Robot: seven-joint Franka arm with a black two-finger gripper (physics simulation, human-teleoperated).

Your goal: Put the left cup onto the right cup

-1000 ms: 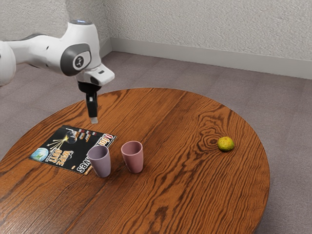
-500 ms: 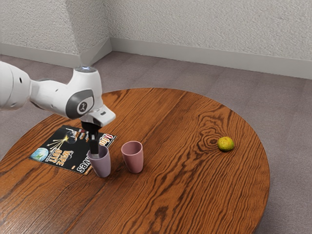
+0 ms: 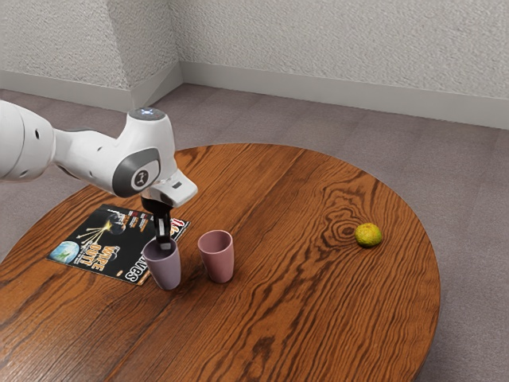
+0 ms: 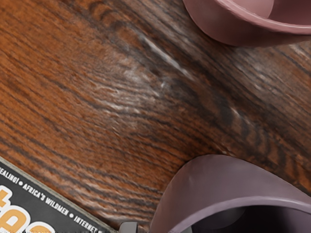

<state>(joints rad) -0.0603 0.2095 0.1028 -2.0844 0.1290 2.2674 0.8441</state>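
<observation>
Exterior view. A round wooden desk (image 3: pixel 318 302) stands on a grey floor (image 3: pixel 445 159) near a pale wall (image 3: pixel 358 40). The white arm (image 3: pixel 79 151) enters from 9 o'clock and bends down over the desk's half on the exterior view's left. Its black tool (image 3: pixel 165 243) points straight down and meets the rim of the left cup (image 3: pixel 164 272), a mauve cup standing upright on the desk. Whether the tool is wide, narrow or clamped on the rim cannot be told. The right cup (image 3: pixel 216 259), pinker and also upright, stands just beside the left cup at its 3 o'clock, with a small gap between them. A magazine (image 3: pixel 91 239) lies flat at 9 to 10 o'clock of the left cup, its corner reaching the cup. A yellow-green fruit (image 3: pixel 367 234) lies well apart, at 3 o'clock of both cups.

Wrist view. The left cup (image 4: pixel 228 189) sits just under the tool, its open mouth dark. The right cup (image 4: pixel 233 24) is across a strip of bare desk (image 4: pixel 97 97). The magazine (image 4: pixel 29 208), showing white lettering on black, lies just beside the left cup.
</observation>
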